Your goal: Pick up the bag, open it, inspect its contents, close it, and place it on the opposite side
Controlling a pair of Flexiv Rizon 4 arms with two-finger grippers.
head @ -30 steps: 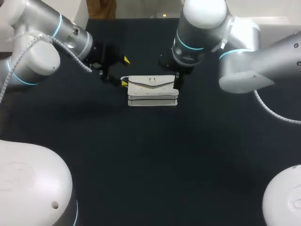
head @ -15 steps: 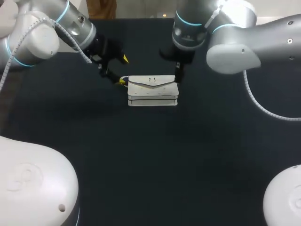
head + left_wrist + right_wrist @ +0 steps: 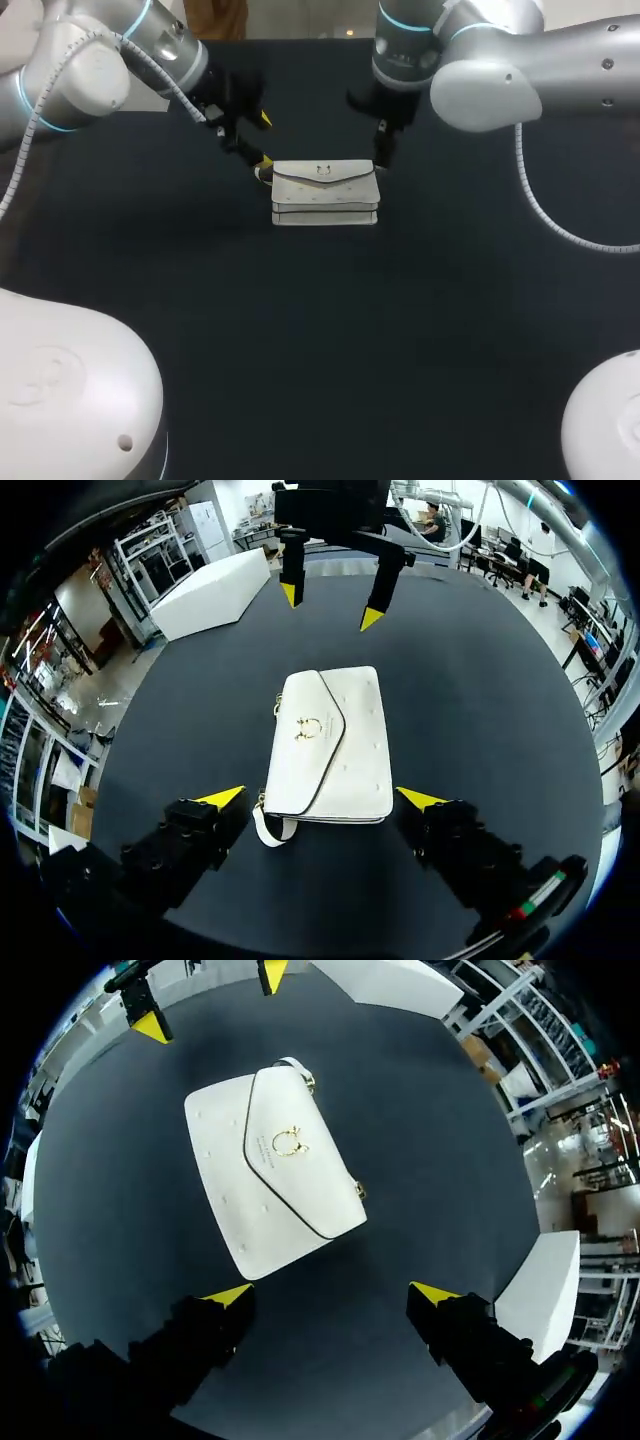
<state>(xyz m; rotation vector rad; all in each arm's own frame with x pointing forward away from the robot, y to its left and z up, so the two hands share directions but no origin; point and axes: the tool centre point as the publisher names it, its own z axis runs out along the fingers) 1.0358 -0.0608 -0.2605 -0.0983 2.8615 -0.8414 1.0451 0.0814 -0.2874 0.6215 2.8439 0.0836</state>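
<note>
A white handbag with a gold clasp lies flat and closed on the dark table, at mid-width towards the far side. My left gripper hovers open just off the bag's left end, touching nothing. In the left wrist view the bag lies just ahead of and between that gripper's spread tips, its short strap nearest. My right gripper is open above the bag's far right corner. Its own view has the bag ahead of the right gripper, with clear space between.
Two white arm bases fill the near corners of the table. Dark tabletop stretches from the bag to the near edge. Each wrist view has the other gripper beyond the bag: right gripper, left gripper.
Both grippers have barely moved and hover by the bag's ends, still open. The bag has not moved.
</note>
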